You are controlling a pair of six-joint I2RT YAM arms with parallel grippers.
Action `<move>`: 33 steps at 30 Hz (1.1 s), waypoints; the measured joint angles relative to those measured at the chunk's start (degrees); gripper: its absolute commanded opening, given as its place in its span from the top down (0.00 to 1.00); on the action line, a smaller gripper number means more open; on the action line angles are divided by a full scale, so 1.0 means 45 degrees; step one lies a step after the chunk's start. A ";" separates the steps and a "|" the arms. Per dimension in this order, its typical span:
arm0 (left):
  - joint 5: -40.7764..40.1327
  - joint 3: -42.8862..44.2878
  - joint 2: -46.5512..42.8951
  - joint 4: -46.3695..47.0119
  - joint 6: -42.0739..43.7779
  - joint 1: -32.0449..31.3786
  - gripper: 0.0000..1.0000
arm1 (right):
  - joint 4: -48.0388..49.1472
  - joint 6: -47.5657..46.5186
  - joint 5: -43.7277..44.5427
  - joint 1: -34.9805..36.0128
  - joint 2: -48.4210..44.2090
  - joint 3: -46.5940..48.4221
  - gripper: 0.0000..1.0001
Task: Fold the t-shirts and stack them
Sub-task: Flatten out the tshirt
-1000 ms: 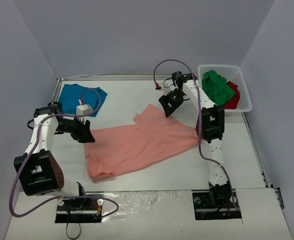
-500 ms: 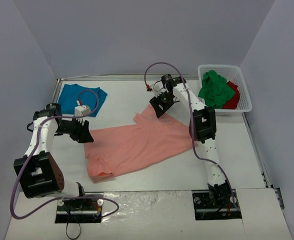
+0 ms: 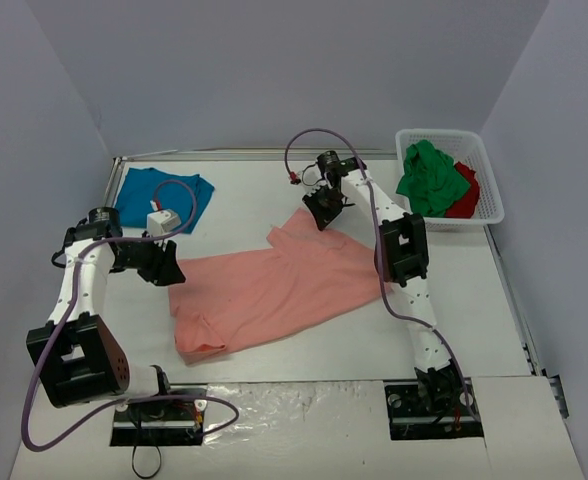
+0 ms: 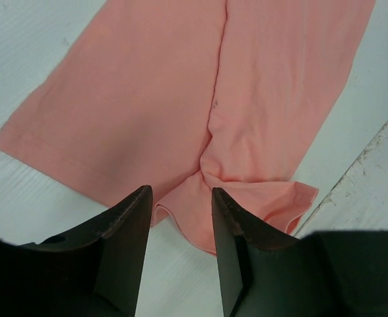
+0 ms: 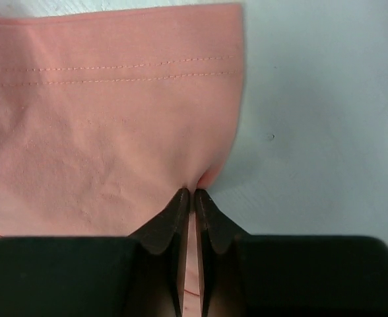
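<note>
Step in hand: first fold of the pink shirt [image 3: 274, 285]. It lies spread across the middle of the table [image 3: 274, 190], with its near-left corner bunched.

Your right gripper [image 5: 193, 193] is clenched on a small pucker of the shirt's far edge, just beside the double-stitched hem. Your left gripper [image 4: 179, 195] hangs over the shirt's left edge with its jaws apart and nothing between them. Its tips do not touch the cloth.

Judgement: the next move needs only the right pinch on the far edge. Then move that edge over with the right gripper alone, keeping it level so the cloth does not drag.

Cloth: thin matte knit, limp, with one long crease.

The blue shirt [image 3: 144, 195] lies flat at the far left. The green shirt [image 3: 432, 178] and red shirt [image 3: 467, 195] sit crumpled in the white mesh basket [image 3: 444, 132].
</note>
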 measured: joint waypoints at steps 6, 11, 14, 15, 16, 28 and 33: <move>0.0000 0.0000 -0.0005 0.0049 0.0000 0.0000 0.60 | 0.0214 0.0010 0.0398 0.0282 -0.0126 -0.0243 1.00; 0.0005 -0.0029 -0.0005 0.0107 -0.0005 0.0000 0.64 | 0.0214 0.0029 0.0607 0.0413 -0.0223 -0.0282 1.00; 0.0010 -0.0102 -0.0010 0.0175 -0.0024 0.0000 0.64 | 0.0155 0.0083 0.0753 0.0588 -0.0471 -0.0593 1.00; 0.0010 -0.0131 -0.0015 0.0189 -0.0044 0.0000 0.64 | 0.0107 0.0102 0.0801 0.0665 -0.0651 -0.0797 1.00; 0.0010 -0.0160 -0.0024 0.0199 -0.0063 0.0000 0.64 | 0.0000 0.0107 0.0840 0.0753 -0.0889 -0.1015 1.00; 0.0063 -0.0194 -0.0432 0.0369 -0.0301 0.0010 0.66 | -0.1681 -0.0442 0.0253 0.1331 -0.9413 -0.4362 1.00; 0.0126 -0.0194 -0.0578 0.0384 -0.0321 0.0019 0.73 | -0.2973 -0.1438 -0.0044 0.1647 -1.2371 -0.7232 0.87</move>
